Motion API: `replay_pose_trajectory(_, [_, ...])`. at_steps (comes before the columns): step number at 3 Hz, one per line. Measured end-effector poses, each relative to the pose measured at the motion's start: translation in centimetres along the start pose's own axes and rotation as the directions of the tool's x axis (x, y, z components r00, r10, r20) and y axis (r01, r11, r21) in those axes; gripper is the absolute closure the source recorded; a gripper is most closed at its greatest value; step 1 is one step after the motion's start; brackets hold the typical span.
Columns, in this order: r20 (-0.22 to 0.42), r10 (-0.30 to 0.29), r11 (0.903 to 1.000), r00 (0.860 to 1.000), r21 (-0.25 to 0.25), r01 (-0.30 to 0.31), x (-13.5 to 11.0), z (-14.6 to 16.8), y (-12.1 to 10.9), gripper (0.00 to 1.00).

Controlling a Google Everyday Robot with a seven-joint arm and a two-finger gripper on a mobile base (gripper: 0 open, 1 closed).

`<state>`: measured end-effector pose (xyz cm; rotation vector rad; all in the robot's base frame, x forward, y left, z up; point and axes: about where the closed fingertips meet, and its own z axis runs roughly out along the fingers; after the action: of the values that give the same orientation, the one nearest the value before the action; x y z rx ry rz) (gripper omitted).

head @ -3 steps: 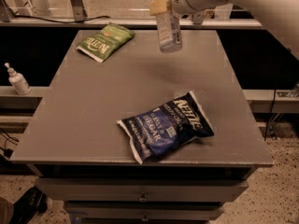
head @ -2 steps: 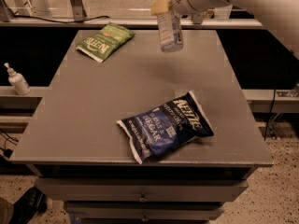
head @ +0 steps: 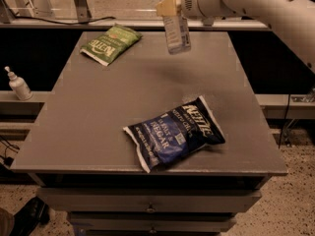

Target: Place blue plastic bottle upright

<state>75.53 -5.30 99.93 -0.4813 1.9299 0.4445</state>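
Note:
The blue plastic bottle (head: 176, 31) is a small clear bottle with a pale label. It hangs nearly upright in the air above the far middle of the grey table (head: 108, 107), its base clear of the surface. My gripper (head: 171, 4) is at the top of the view, shut on the bottle's upper part, so the cap is hidden. The white arm reaches in from the upper right.
A green chip bag (head: 110, 43) lies flat at the far left of the table. A dark blue chip bag (head: 174, 132) lies near the front edge. A white pump-top dispenser bottle (head: 18, 84) stands on a ledge left of the table. Drawers sit under the tabletop.
The bottle and my gripper have stayed almost in the same place, held above the far part of the table. The bags have not moved.

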Motion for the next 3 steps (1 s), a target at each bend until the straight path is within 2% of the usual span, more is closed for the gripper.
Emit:
replay_pose_trajectory(1, [0.067,-0.057,0.9968,0.996,-0.052,0.061,-0.51,0.67,0.45,1.00])
replay_pose_trajectory(3, [0.154,-0.156,0.9777,0.976,-0.117,0.175,-0.76,1.32,0.68,1.00])
